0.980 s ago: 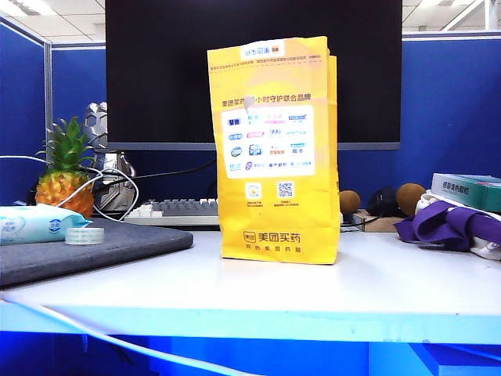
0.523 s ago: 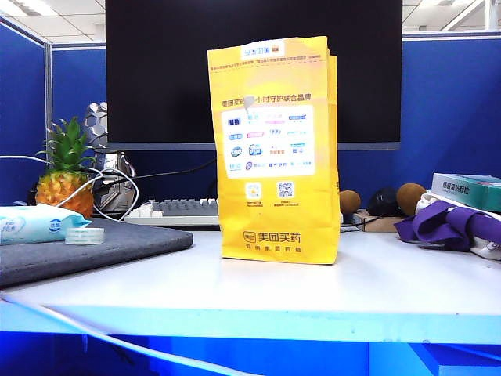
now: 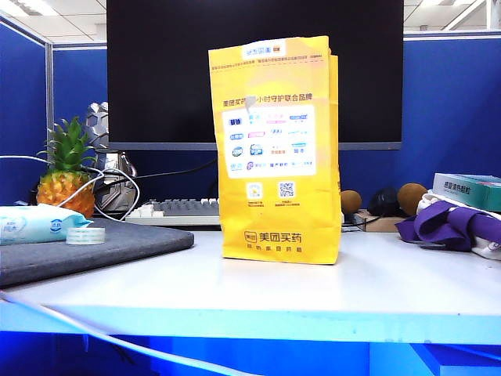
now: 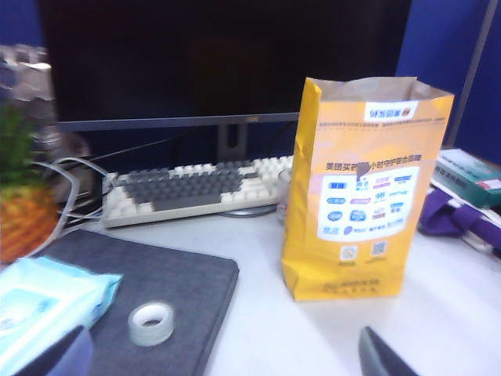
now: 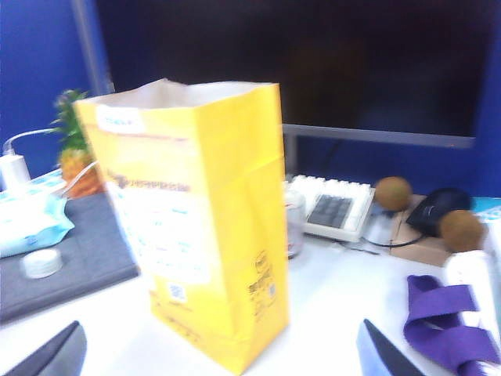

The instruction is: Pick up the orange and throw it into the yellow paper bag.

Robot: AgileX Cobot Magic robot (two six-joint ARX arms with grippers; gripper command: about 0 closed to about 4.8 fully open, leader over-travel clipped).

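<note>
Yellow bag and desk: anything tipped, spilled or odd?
Nothing tipped or spilled. The yellow paper bag stands upright with its top open. The orange shows in no view. Both the left gripper and right gripper have open jaws, holding nothing, back from the bag.

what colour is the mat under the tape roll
Dark grey mat, under the clear tape roll; best in the left wrist view.

Office cubicle, def: blue partition walls at the far side, big dark monitor w/ keyboard beneath, mouse far right, white desk, ceiling light panels up top.
</note>
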